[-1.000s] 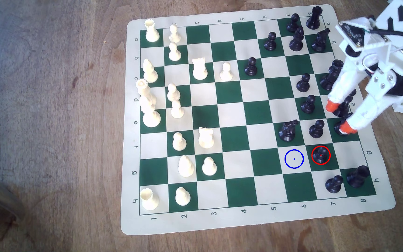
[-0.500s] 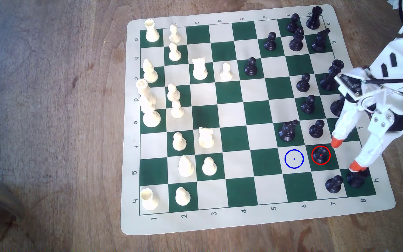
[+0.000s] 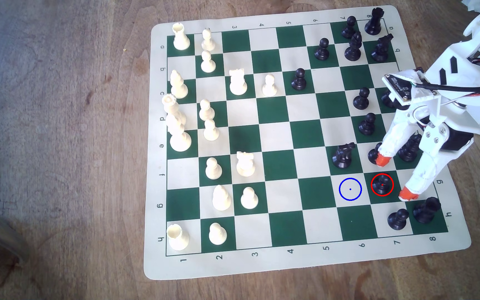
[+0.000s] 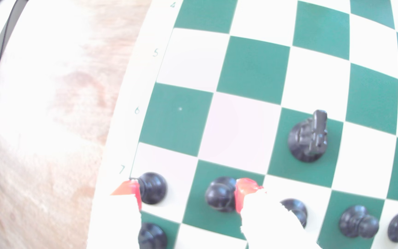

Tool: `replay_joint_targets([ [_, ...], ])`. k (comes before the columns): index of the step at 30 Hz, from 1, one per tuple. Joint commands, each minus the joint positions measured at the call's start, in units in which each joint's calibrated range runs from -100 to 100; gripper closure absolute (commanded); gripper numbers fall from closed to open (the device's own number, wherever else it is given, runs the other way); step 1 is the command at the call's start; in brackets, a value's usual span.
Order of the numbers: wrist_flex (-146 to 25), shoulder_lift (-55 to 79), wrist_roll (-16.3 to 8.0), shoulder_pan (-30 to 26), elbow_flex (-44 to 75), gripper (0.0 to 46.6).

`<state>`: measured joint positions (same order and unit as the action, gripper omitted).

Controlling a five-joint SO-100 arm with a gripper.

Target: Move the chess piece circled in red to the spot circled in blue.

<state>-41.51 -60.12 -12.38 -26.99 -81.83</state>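
Wrist view looks down past the tool [image 4: 188, 194], whose two orange-tipped fingers stand well apart with nothing clamped between them. One orange tip [image 4: 243, 191] sits against the chess piece [image 4: 220, 195], a black pawn on a dark green square; whether it truly touches cannot be told through the blur. The other orange tip [image 4: 131, 190] lies just beside a second black pawn [image 4: 152, 188] on the cream square at the board's edge by the printed 7. Beyond the chess piece, the cream square that is the spot [image 4: 238, 129] lies bare, and next to it a black knight [image 4: 309, 137] stands upright on green.

From the exterior view, the tool [image 3: 395, 179] hangs over the board's edge at that view's right, fingers spread. The chess piece [image 3: 382, 185], ringed in red, stands upright on its green square between the two tips as seen from here, nearer the upper one. The spot [image 3: 350, 189], ringed in blue, is the neighbouring square toward the exterior view's left, with nothing on it. The black knight [image 3: 343, 155] stands just beyond the spot. Farther across the chessboard [image 3: 262, 265], cream pieces [image 3: 179, 135] crowd the side at the exterior view's left. The wooden bench [image 3: 60, 144] carries the mat.
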Motion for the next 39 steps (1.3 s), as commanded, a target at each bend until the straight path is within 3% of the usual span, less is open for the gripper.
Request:
replay_joint_targets([
  [1, 1.5, 0.3, 0.0, 0.6, 0.1, 25.5],
  [14, 7.4, 2.5, 0.3, 1.3, -3.8, 26.0],
  [22, 8.8, 3.7, 0.3, 1.0, -4.5, 31.0],
  [30, 8.8, 4.9, 0.3, 0.5, -4.9, 31.2],
  [39, 8.9, 5.1, 0.3, 0.0, -5.1, 35.9],
])
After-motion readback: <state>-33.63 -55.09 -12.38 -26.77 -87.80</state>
